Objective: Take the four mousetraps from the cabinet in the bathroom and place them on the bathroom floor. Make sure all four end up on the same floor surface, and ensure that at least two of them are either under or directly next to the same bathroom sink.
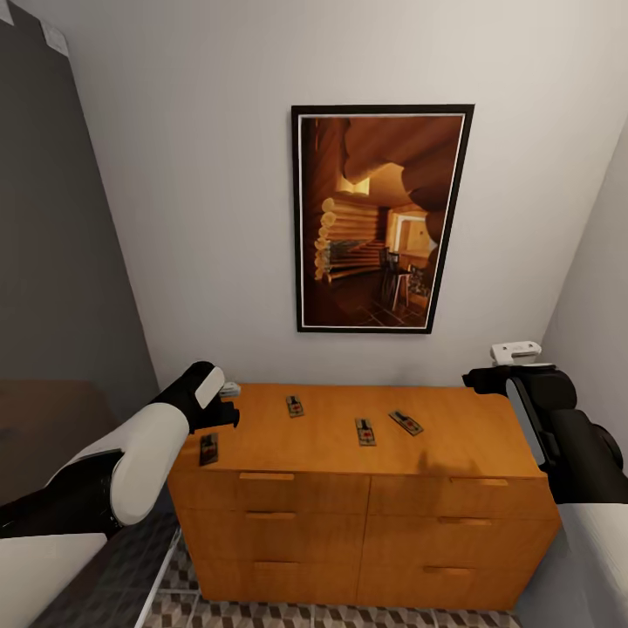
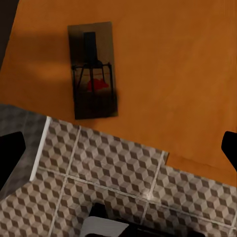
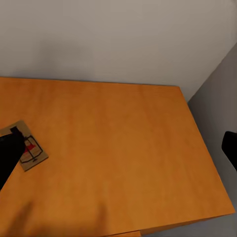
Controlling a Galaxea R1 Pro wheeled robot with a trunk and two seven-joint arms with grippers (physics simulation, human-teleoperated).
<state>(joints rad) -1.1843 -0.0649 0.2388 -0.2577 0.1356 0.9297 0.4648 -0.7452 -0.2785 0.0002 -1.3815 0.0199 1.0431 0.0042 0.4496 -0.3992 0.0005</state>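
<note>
Shadowing leftmost mousetrap (image 1: 208,448), left tool (image 2: 118,148) tips cropped, cabinet (image 1: 349,488)

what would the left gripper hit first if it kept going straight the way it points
Probably the cabinet top at its front edge, beside the nearest mousetrap; the tiled floor lies just past that edge, so depth is uncertain.

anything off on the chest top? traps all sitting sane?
Nothing damaged. All four mousetraps lie flat on the cabinet top. One oddity: the leftmost mousetrap sits right at the front-left corner, near the edge, apart from the other three, which lie at mixed angles mid-top.
</note>
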